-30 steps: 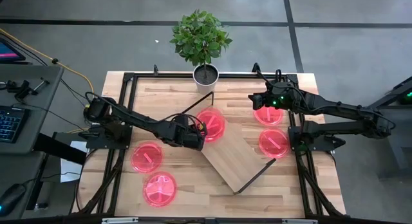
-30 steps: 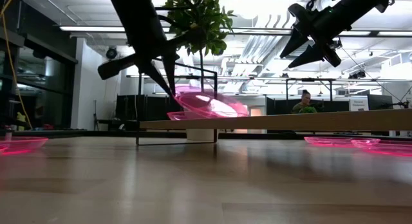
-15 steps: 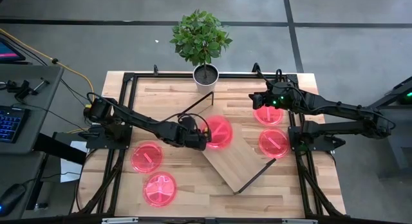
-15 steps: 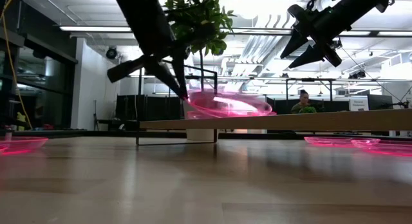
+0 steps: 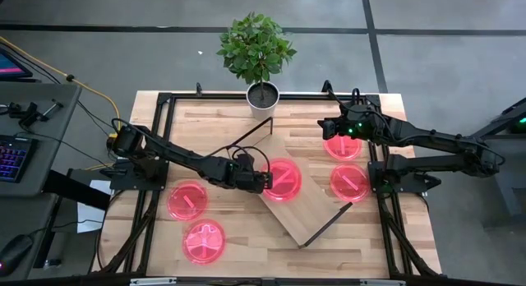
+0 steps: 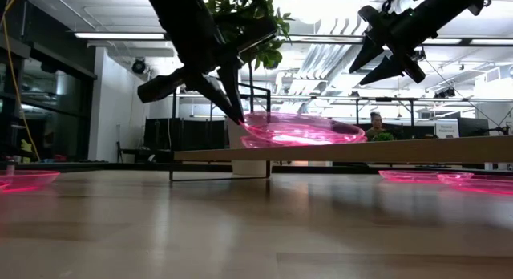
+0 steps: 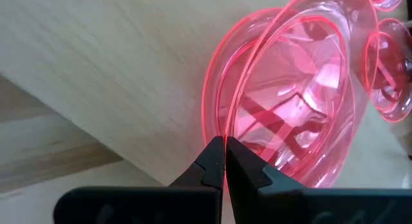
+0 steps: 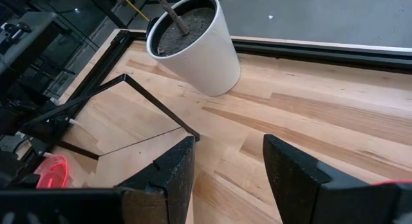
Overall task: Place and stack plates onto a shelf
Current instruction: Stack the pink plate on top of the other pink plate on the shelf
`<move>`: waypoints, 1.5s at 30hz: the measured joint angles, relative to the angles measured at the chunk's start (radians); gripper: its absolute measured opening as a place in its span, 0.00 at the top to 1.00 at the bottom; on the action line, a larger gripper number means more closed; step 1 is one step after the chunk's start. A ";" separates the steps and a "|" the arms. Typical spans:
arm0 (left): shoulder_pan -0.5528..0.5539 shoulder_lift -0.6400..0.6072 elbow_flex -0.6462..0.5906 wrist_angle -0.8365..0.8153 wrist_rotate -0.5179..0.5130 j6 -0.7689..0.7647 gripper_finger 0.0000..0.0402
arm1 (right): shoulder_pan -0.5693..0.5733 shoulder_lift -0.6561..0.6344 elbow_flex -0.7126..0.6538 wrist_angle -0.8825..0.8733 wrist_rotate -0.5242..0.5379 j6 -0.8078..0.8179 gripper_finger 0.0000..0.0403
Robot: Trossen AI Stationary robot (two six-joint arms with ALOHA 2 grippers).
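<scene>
Spanning the picture, the slatted tabletop (image 5: 238, 237) carries the shelf (image 5: 300, 208), which lies diagonally across its middle with a black wire frame at each short end. The plant pot (image 5: 263, 94) stands at the far edge. Four plates lie flat on the tabletop: two (image 5: 188, 200) (image 5: 204, 241) on the left side and two (image 5: 349, 182) (image 5: 343, 146) on the right side, the nearer right one close beside the shelf. A fifth plate (image 5: 283, 178) rests on the shelf's far end; the left wrist view shows doubled rims there, so it seems to sit stacked on another. The left gripper (image 5: 265, 181) is closed, pinching this plate's near rim between its fingertips (image 7: 219, 161). The right gripper (image 5: 323, 127) hovers above the tabletop near the far right plate, its fingers (image 8: 168, 172) spread apart and holding nothing.
</scene>
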 joint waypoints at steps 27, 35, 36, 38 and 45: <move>0.020 0.000 0.000 0.024 0.067 0.151 0.72 | 0.000 0.000 0.000 0.000 0.020 0.000 0.58; 0.048 -0.042 -0.001 -0.002 0.087 0.282 0.64 | 0.000 0.000 0.000 0.000 0.022 0.026 0.58; 0.055 -0.056 -0.002 -0.009 0.079 0.307 0.64 | 0.000 0.000 0.000 0.000 0.021 0.027 0.58; 0.073 -0.098 -0.002 -0.014 0.068 0.383 0.63 | 0.000 0.000 0.000 0.000 0.009 0.027 0.58; 0.144 -0.324 -0.001 -0.030 0.023 0.753 0.63 | 0.000 0.000 0.000 0.045 -0.068 0.027 0.58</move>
